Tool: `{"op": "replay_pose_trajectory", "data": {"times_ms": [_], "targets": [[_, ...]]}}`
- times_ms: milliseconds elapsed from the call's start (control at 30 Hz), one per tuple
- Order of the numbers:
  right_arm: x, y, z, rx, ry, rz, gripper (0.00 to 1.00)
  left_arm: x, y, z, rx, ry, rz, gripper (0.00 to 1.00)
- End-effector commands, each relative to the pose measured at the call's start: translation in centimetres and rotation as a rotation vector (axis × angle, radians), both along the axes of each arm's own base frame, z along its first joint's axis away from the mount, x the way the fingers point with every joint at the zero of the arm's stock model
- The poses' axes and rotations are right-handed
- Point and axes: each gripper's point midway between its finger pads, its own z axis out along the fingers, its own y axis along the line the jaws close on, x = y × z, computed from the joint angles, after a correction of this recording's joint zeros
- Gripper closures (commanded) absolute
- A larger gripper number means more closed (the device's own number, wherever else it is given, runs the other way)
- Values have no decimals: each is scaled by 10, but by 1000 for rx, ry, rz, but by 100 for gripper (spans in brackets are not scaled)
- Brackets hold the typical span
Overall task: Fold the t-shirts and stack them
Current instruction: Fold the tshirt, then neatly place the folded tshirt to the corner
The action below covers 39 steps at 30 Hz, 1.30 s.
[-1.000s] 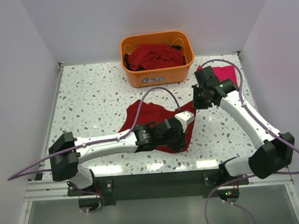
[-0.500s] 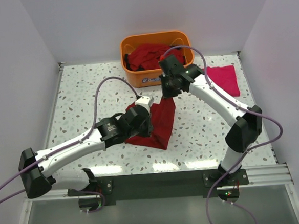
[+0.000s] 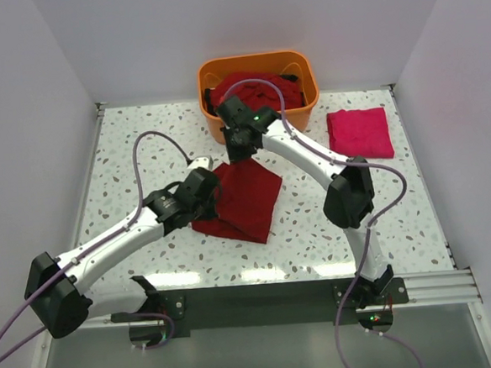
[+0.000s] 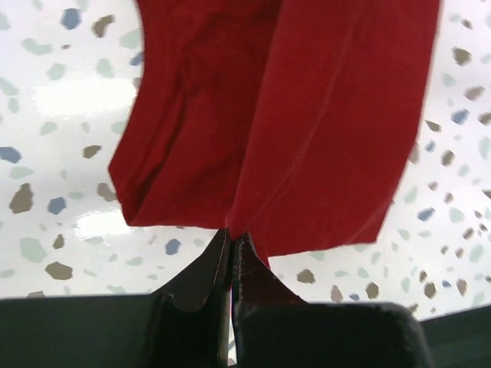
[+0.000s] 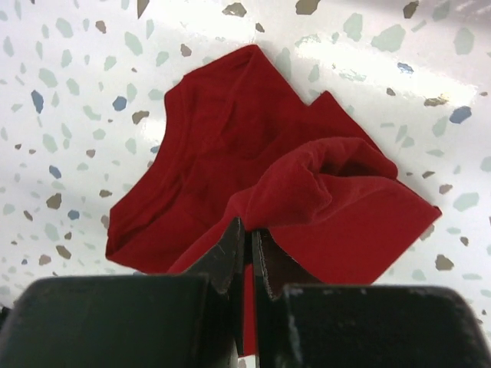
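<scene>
While in both end effectors [image 4: 232, 239] [image 5: 247, 231], dark red t-shirt [image 3: 248, 197] (plain).

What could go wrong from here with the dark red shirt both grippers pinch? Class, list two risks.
1. The left gripper and right gripper each pinch only a thin edge of the dark red shirt, so it might slip and the fold land crooked.
2. The turned-over layer looks bunched by the right gripper; released now, it may leave a lumpy fold.
</scene>
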Motion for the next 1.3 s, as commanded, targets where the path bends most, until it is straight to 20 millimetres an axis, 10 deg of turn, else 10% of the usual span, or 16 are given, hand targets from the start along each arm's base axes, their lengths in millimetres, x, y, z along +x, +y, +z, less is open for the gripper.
{"op": "replay_pose_trajectory", "data": {"times_ms": [0,333,433,467,533,633,733,1000,1267], "targets": [[26,11,7,44,-61,-61,100,11,18,-13,-8,17,51,100],[47,73,-44,201,-78,41,95,28,70,-53,80,80,283,97],[49,78,-51,199,-69,75,70,32,75,-54,79,82,312,66],[46,84,-46,218,-63,108,52,32,76,-52,79,81,317,29],[41,84,-38,218,-68,167,42,34,77,-46,74,69,334,0],[28,82,-10,221,-148,345,2,32,83,-36,75,55,365,0],[18,65,7,171,-290,493,1,29,84,-26,42,24,374,0],[22,-16,-56,-214,-283,658,2,15,97,-19,35,23,428,0],[35,-23,-88,-110,-182,593,12,10,92,-15,-26,17,421,0]]}}
